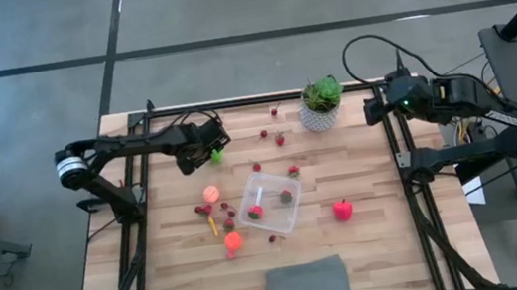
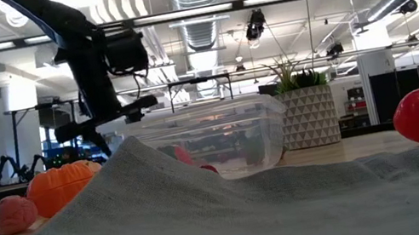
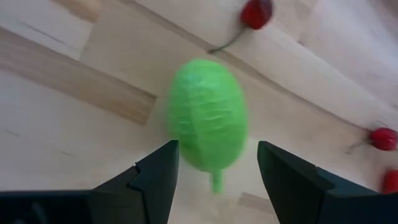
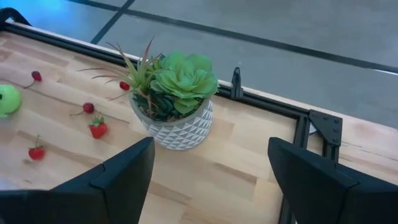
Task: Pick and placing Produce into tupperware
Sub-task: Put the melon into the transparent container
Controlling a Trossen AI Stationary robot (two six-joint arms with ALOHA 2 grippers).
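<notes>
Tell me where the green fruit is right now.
In the high view, the green fruit lies on the table's left far part, just under the open left gripper, up-left of the clear tub.

left gripper [image 3: 217,180] fingers parted, right gripper [image 4: 208,180] spread wide

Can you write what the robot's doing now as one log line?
left gripper: open over green fruit | right gripper: open, waiting by plant | tub: some produce inside
</notes>
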